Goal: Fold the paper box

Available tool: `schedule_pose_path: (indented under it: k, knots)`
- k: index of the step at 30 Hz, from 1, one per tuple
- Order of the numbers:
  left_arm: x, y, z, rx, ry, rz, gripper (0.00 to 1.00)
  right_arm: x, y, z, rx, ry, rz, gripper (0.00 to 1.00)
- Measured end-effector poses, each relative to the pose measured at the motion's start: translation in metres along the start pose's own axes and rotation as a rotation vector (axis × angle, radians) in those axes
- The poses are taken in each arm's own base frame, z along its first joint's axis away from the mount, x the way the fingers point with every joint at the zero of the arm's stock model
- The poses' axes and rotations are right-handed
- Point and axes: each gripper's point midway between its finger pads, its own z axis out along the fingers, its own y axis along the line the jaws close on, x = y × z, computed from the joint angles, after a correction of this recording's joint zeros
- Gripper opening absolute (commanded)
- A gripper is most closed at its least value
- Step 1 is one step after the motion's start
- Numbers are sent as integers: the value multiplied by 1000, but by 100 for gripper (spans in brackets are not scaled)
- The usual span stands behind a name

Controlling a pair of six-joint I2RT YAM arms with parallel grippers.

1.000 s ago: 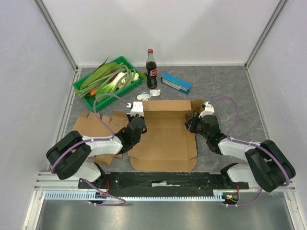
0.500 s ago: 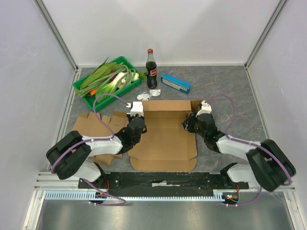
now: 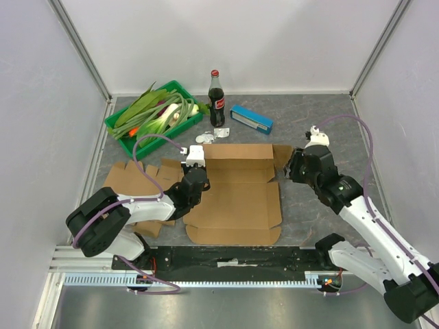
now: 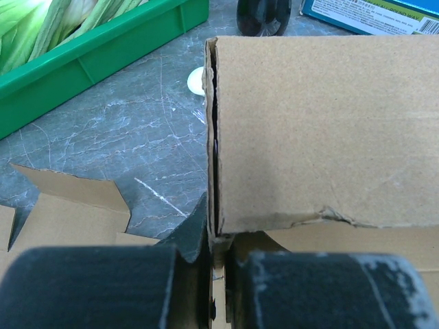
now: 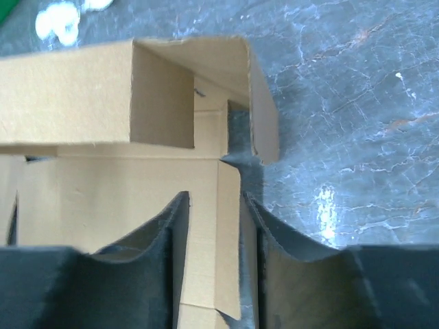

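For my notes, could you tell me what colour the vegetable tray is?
The tray is green, best seen in the top external view.

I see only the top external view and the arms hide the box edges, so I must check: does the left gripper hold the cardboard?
Observer: Yes, the left wrist view shows the left gripper shut on a thin edge of the cardboard box.
Operator: And the other one?
Observer: The right gripper is open in the right wrist view, its jaws empty.
Operator: Is the far wall raised?
Observer: Yes, and its end flap is bent forward round the corner.
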Motion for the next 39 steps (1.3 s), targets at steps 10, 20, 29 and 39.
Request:
schedule_pose_path:
  k: [10, 20, 29, 39]
  knots:
    - [0, -1, 1, -1, 2, -2, 2, 117, -4, 43, -136, 187, 53, 0]
    - [0, -1, 1, -2, 3, -3, 2, 147, -41, 67, 12, 78, 214, 0]
    - [0, -2, 2, -1, 3, -8, 2, 136, -45, 55, 57, 73, 240, 25]
    - [0, -2, 2, -5, 2, -7, 2, -72, 1, -42, 48, -231, -73, 62]
